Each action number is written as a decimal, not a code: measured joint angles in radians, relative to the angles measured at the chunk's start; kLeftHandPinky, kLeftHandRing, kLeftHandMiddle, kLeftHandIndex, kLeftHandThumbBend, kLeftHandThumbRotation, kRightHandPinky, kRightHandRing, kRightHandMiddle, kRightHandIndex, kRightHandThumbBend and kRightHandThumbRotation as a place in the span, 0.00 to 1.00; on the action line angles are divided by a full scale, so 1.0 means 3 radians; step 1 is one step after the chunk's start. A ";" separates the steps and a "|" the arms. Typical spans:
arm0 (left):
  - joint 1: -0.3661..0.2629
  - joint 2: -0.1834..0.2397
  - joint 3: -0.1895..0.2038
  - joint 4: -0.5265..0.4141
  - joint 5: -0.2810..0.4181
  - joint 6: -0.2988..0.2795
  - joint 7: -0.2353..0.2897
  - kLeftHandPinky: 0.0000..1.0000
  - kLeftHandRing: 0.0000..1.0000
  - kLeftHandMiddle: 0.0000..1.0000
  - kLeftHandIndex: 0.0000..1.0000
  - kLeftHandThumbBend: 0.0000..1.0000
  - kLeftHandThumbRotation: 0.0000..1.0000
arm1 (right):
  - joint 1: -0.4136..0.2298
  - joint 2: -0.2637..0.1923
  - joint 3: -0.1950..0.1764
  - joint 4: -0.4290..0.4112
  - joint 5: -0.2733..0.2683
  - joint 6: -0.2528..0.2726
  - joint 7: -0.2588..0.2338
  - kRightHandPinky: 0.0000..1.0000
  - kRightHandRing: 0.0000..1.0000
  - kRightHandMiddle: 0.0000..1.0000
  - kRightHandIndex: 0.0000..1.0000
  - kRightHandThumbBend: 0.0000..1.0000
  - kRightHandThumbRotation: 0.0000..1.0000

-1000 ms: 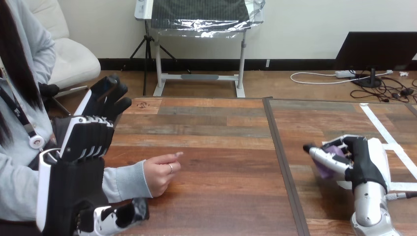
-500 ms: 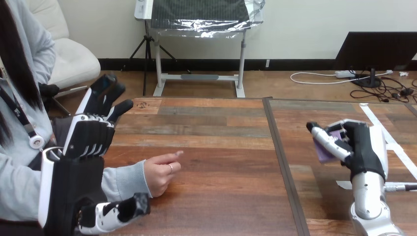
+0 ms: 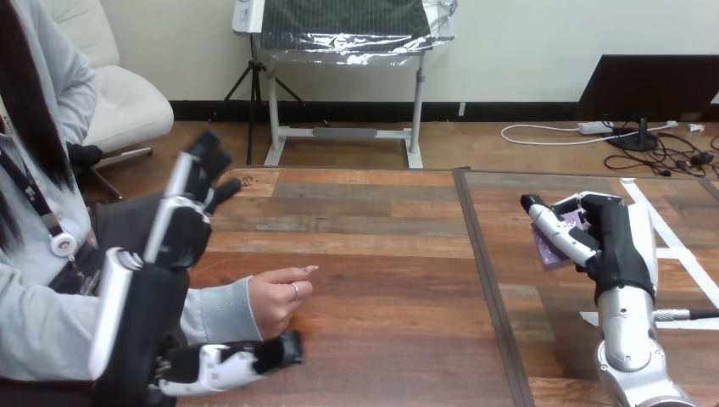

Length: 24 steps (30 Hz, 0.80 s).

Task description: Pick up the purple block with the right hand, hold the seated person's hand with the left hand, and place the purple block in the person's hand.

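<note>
R hand [image 3: 615,246] grips the purple block [image 3: 553,248] over the wooden table [image 3: 381,254], near white tape [image 3: 691,270]. L hand [image 3: 165,242] is open, fingers spread, beside the person's hand [image 3: 278,298], which rests on the planks.

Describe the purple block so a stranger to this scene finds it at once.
Look at the right half of the wooden table. The robot's right hand is there, fingers curled round the purple block. It alone is purple, amid black-and-white fingers and brown wood.
</note>
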<state>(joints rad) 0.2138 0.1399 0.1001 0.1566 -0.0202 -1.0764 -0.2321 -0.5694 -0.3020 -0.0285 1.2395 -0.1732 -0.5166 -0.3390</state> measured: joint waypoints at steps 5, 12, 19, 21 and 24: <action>0.0007 0.0002 0.0174 -0.0034 0.0504 0.0101 0.0166 0.94 0.99 1.00 1.00 1.00 0.64 | 0.0002 0.0026 -0.0028 -0.0041 0.0046 -0.0004 0.0022 0.03 0.07 0.12 0.15 0.29 0.33; 0.0042 0.0014 0.0383 -0.0155 0.1235 0.0362 0.0439 0.99 1.00 1.00 1.00 1.00 0.65 | 0.0015 0.0082 -0.0076 -0.0092 0.0112 -0.0034 0.0072 0.02 0.07 0.11 0.14 0.28 0.32; 0.0051 0.0058 0.0505 -0.0236 0.1975 0.0610 0.0820 1.00 1.00 1.00 1.00 1.00 0.63 | 0.0063 0.0148 -0.0122 -0.0207 0.0263 -0.0074 0.0210 0.01 0.06 0.10 0.13 0.27 0.32; 0.0050 0.0090 0.0511 -0.0256 0.2165 0.0700 0.0935 1.00 1.00 1.00 1.00 1.00 0.62 | 0.0080 0.0177 -0.0153 -0.0257 0.0332 -0.0089 0.0276 0.01 0.06 0.10 0.13 0.27 0.33; 0.0041 0.0157 0.0507 -0.0261 0.2363 0.0815 0.1058 1.00 1.00 1.00 1.00 1.00 0.61 | 0.0104 0.0225 -0.0193 -0.0349 0.0412 -0.0094 0.0342 0.02 0.06 0.10 0.13 0.28 0.36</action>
<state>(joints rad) 0.2260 0.1869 0.2520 0.0782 0.6886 -0.8320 0.0852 -0.5380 -0.2345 -0.0863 1.1347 -0.0495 -0.5449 -0.2365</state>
